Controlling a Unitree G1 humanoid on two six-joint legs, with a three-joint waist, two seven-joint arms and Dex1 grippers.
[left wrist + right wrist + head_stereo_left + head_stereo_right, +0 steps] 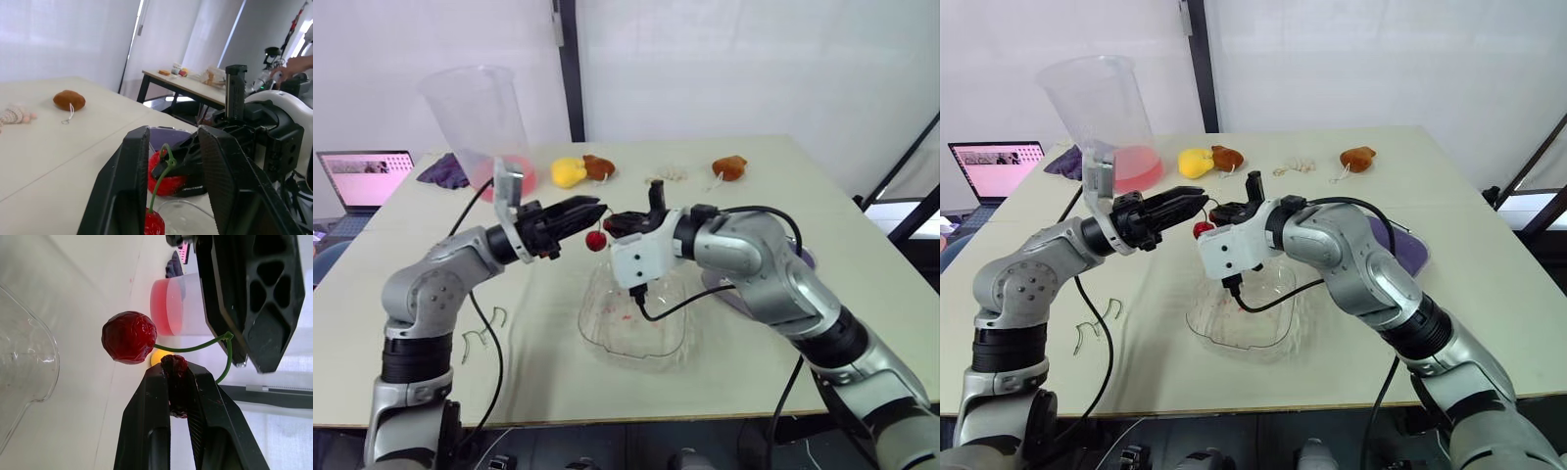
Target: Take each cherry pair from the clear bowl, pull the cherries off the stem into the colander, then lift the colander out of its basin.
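Above clear bowl (pixel 607 338), R gripper (pixel 175 374) fingers clamp one squashy fruit of the cherry pair (pixel 128 337); L gripper (pixel 594 208) fingers part-open astride its thin stem (pixel 195 348); prob. best held at fork.

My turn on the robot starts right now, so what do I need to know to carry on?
Left gripper: open, straddling the fork of the stem, above the clear bowl.
Right gripper: shut on one cherry of the pair; the other cherry hangs free on the stem.
Purple colander sits in its basin at the right of the table.
Done: this pair is out of the bowl.
Left: pull both cherries off, drop them in the colander, then lift it out of the basin.
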